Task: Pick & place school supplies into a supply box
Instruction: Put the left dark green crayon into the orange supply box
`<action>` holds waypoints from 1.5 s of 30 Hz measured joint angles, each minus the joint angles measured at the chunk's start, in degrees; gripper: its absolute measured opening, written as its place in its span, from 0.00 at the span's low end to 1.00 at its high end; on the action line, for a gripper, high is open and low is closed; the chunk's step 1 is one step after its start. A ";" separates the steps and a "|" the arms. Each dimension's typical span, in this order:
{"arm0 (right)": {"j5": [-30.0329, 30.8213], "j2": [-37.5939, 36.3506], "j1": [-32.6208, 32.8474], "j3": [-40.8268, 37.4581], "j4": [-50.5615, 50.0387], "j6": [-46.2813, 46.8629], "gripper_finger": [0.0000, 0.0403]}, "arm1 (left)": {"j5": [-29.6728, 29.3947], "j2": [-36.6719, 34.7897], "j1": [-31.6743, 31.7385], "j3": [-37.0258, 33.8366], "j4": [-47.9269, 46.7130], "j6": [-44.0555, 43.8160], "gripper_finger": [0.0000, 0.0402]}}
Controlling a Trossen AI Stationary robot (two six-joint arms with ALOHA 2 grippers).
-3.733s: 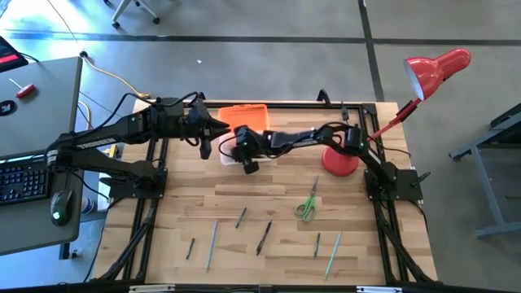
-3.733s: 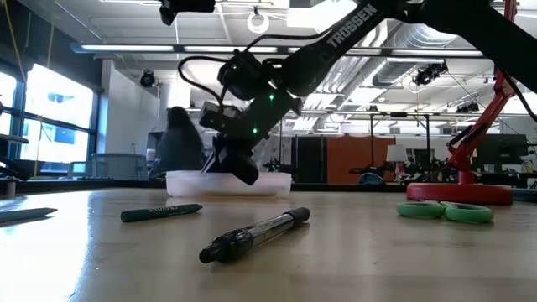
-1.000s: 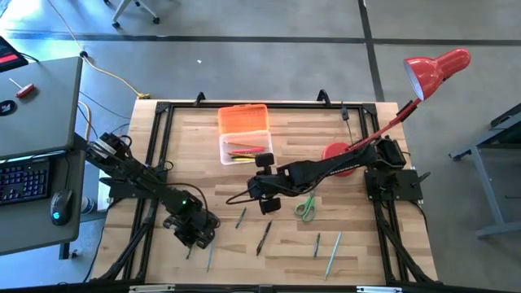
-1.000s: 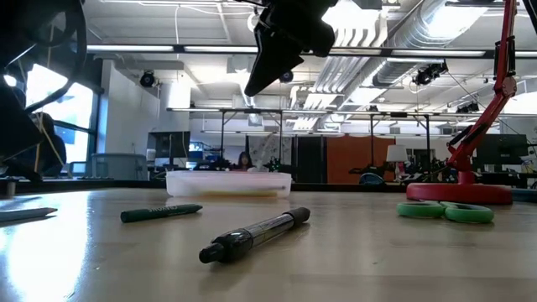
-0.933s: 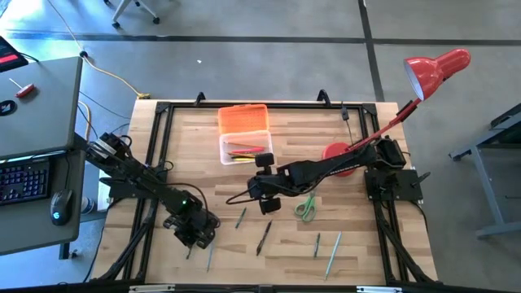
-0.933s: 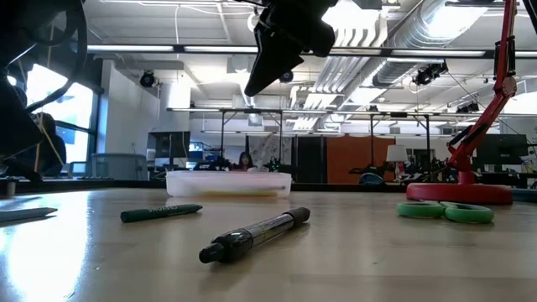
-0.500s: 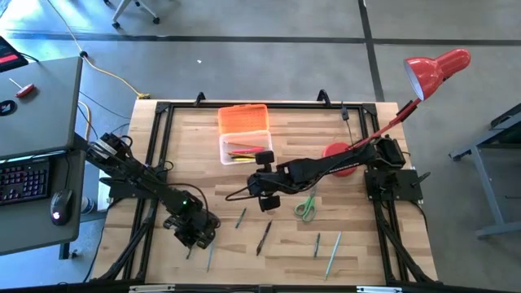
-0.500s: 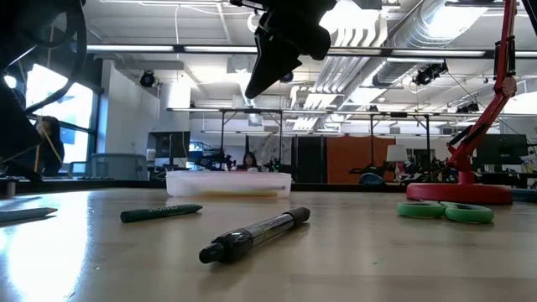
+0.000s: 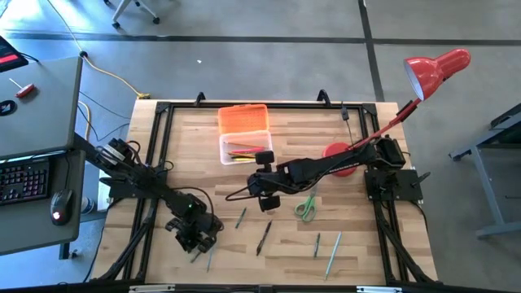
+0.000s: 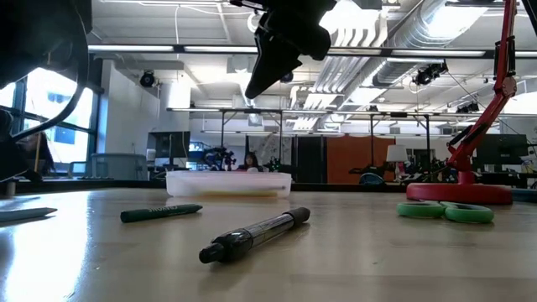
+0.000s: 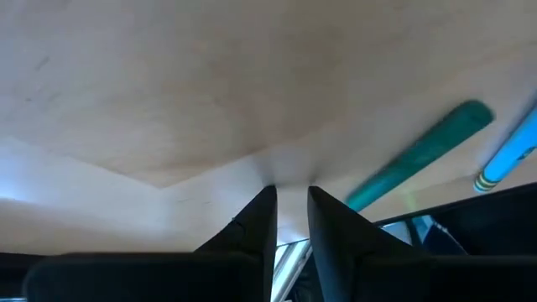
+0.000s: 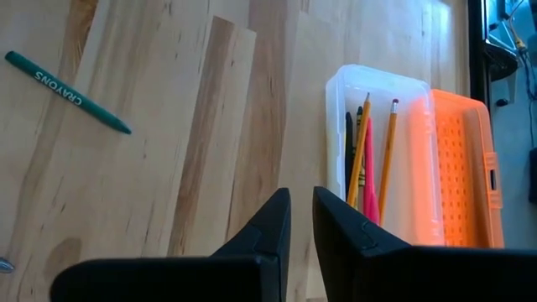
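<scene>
The supply box (image 9: 244,149), clear with its orange lid (image 9: 243,119) folded back, holds pencils and a pink marker (image 12: 369,180). Green scissors (image 9: 306,207), a green crayon (image 9: 241,217), a black pen (image 9: 264,236) and more pens lie on the table's near half. My left gripper (image 11: 291,195) hangs low over the near left of the table (image 9: 203,241), open by a narrow gap, with a teal pen (image 11: 419,155) and a light blue pencil (image 11: 512,151) beside it. My right gripper (image 12: 300,200) hovers high at the table's middle (image 9: 256,193), a narrow gap between its fingers, holding nothing.
A red desk lamp stands with its base (image 9: 339,159) at the right, its arm reaching beyond the far right corner. A black frame (image 9: 155,163) rims the table. Bare wood lies between the box and the loose pens.
My left gripper has gone down toward the table at its near left and tipped a little steeper, its dark arm now filling more of the low view's upper left. Nothing on the table has moved.
</scene>
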 joint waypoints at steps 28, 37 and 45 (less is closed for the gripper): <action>0.02 0.00 -0.02 0.00 -0.05 0.22 0.08 | -55.81 0.68 -20.04 15.37 -13.25 -5.88 0.25; 0.02 0.01 -0.02 0.00 0.07 1.32 0.08 | -55.84 5.87 -22.23 15.54 -9.74 -8.98 0.25; 0.02 0.01 -0.02 0.01 0.20 1.32 0.08 | -57.78 8.73 -22.34 15.82 -13.06 -9.59 0.25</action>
